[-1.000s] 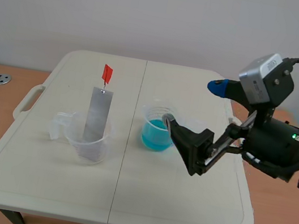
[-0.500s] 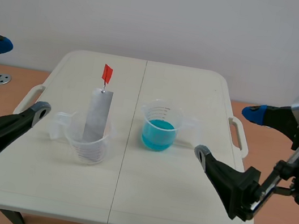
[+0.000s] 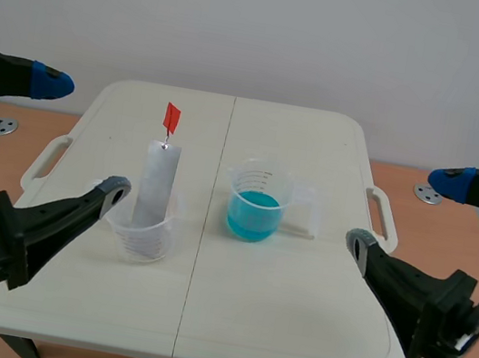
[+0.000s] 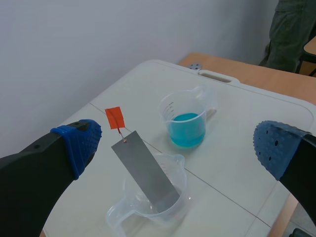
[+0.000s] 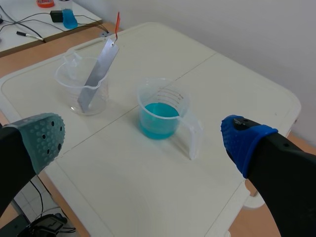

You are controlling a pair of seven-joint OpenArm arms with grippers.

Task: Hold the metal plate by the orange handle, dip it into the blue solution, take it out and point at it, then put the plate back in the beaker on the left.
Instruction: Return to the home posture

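Note:
A grey metal plate point(image 3: 156, 185) stands tilted in the clear left beaker point(image 3: 142, 234), its orange handle point(image 3: 172, 117) sticking up on a thin wire. To its right is the beaker of blue solution point(image 3: 257, 204). My left gripper point(image 3: 81, 136) is open, left of the plate and apart from it. My right gripper point(image 3: 402, 212) is open at the table's right side, clear of the blue beaker. The left wrist view shows the plate point(image 4: 145, 170), handle point(image 4: 115, 117) and blue beaker point(image 4: 187, 123) ahead of the open left gripper point(image 4: 177, 145). The right wrist view shows the blue beaker point(image 5: 160, 116) and plate point(image 5: 97, 75) ahead of the open right gripper point(image 5: 143, 140).
The white folding table point(image 3: 287, 334) has carry handles point(image 3: 384, 217) on both sides and a seam down its middle. A person's clothing point(image 4: 291, 27) shows beyond the table's far corner. A side desk with cables and a small blue bottle point(image 5: 69, 19) lies past the left beaker.
My right arm has drawn back from the blue beaker to the table's right edge. My left arm has come into view and moved in toward the left beaker. Both grippers stay open.

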